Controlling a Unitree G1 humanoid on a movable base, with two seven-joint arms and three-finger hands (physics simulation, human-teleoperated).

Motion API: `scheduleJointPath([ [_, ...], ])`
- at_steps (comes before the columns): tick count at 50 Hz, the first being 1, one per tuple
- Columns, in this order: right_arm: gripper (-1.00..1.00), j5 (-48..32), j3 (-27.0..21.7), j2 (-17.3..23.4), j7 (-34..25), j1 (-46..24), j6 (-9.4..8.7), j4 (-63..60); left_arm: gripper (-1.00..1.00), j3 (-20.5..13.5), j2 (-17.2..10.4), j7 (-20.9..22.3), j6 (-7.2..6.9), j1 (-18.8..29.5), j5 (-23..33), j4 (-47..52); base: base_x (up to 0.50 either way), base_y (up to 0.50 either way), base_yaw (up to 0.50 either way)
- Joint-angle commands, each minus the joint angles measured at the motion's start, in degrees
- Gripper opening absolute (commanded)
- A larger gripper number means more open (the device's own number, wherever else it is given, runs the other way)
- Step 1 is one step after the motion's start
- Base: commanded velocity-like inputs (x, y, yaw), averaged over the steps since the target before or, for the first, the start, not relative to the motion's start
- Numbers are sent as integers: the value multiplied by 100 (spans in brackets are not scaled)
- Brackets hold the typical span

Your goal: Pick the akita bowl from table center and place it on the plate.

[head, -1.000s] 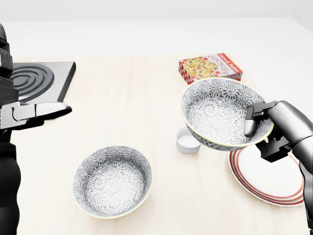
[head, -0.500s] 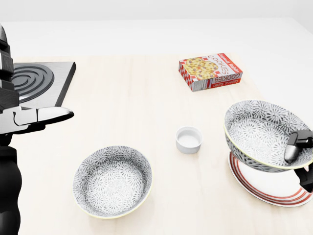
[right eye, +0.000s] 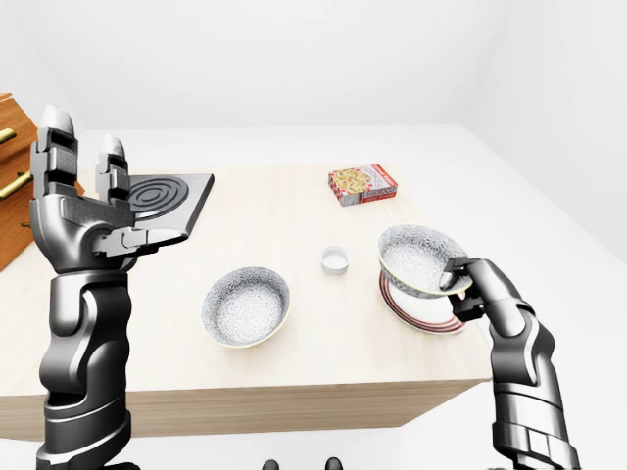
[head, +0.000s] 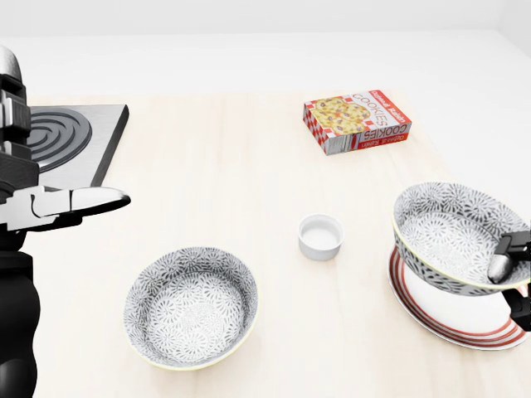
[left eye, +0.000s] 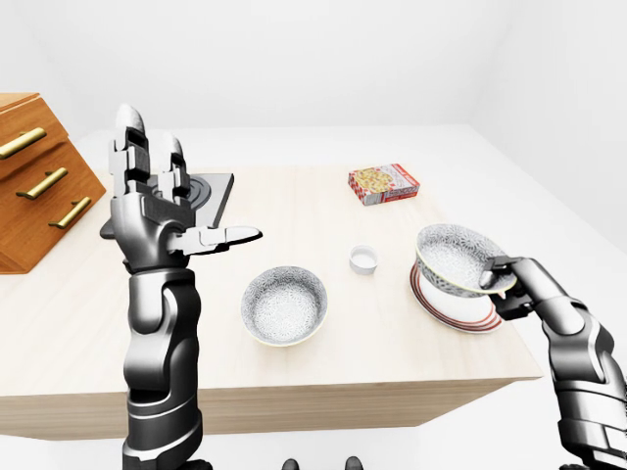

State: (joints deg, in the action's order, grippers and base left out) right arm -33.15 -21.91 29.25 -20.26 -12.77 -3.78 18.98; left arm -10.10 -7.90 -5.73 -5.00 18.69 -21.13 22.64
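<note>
The akita bowl (head: pixel 452 236) is gripped at its rim by the right robot hand (left eye: pixel 505 284), with the fingers closed over the edge. It is held slightly tilted just above the plate (head: pixel 460 323), directly beside that hand. The left robot hand (left eye: pixel 162 211) is raised well apart, its fingers spread wide.

Right of the small white cup (head: pixel 320 236), the right hand (head: pixel 513 264) is gripping the rim of the akita bowl (head: pixel 448 236), holding it tilted over the plate (head: pixel 452 330). A second bowl (head: pixel 191 305) is sitting lower left of the cup, and a cookie box (head: pixel 357 121) is lying above the cup.
</note>
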Motion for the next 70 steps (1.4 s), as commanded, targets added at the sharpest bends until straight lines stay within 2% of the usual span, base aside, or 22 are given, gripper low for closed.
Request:
scheduleJointPath([
  [1,-100,498,205,180,563,-367,144,751,100,-3,-2,6,0,9,5,-18,0,0,0],
  [14,-100,381,296,362,756,-506,359,1251,100,1,-5,-23,0,39,-6,-6,0,0,0],
  [17,-100,301,427,324,852,-721,264,1419,100,2,-6,-27,0,46,-6,-8,0,0,0],
  [32,-100,351,383,455,1029,-493,588,1747,100,17,8,-27,0,17,7,20,0,0,0],
  [41,-100,336,383,457,1100,-459,622,1851,100,22,16,-34,0,20,17,33,0,0,0],
  [46,-100,343,393,490,1176,-447,726,2013,100,27,21,-30,0,15,22,31,0,0,0],
  [59,-100,372,367,508,1228,-337,763,2025,100,18,16,-12,0,8,22,12,0,0,0],
  [60,-78,359,369,500,1224,-323,729,1990,100,16,14,-9,0,7,21,12,0,0,0],
  [61,-78,357,368,499,1222,-321,725,1984,100,16,14,-9,0,7,21,12,0,0,0],
  [62,12,327,367,497,1239,-308,695,1945,100,10,14,-9,0,9,19,4,0,0,0],
  [63,30,315,360,497,1238,-292,682,1927,100,8,15,-11,0,8,16,3,0,0,0],
  [64,100,304,340,505,1241,-258,679,1908,100,8,15,-14,0,6,10,14,0,0,0],
  [70,100,276,234,508,1200,-84,633,1730,100,5,14,-16,0,-13,4,37,0,0,0],
])
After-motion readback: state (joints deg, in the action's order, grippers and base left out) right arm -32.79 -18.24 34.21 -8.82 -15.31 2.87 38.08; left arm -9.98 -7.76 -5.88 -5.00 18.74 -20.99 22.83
